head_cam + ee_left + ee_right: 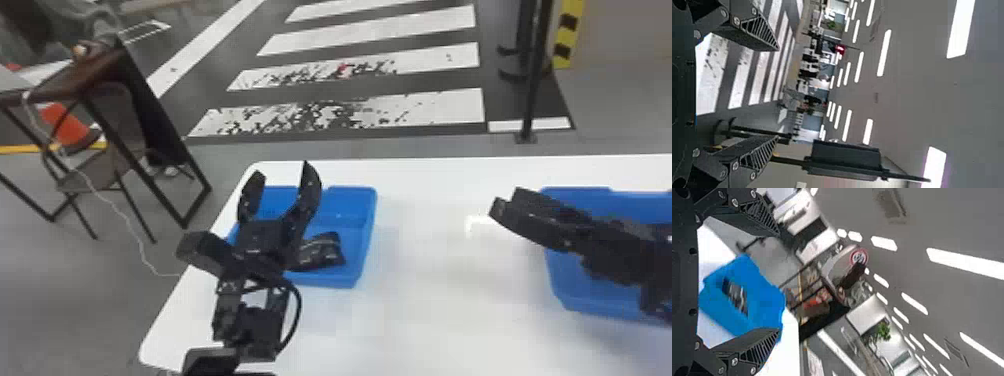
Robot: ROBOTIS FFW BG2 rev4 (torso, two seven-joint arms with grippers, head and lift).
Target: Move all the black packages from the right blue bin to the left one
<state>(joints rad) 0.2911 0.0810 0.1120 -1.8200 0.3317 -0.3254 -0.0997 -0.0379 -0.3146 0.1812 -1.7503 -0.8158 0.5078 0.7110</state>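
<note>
Open grippers hang over two blue bins, with a black package (325, 250) lying in the left one.
The left gripper (281, 171), fingers spread, is over the left bin (369, 227), partly covering the package near that bin's right wall; the right gripper (778, 282), also spread and pinching nothing, points left from above the right bin (580, 297). The creased, faintly glossy pouch looks light and soft, likely to sag and perhaps slip; a pinch across its full middle, rather than a thin edge, should serve best. The right arm (620, 250) blocks much of the right bin, so any packages left there cannot be counted, and bin walls could catch lowered fingers. Beyond the white table (430, 320) stand a dark post (532, 90) and, at far left, a chair (95, 177).
</note>
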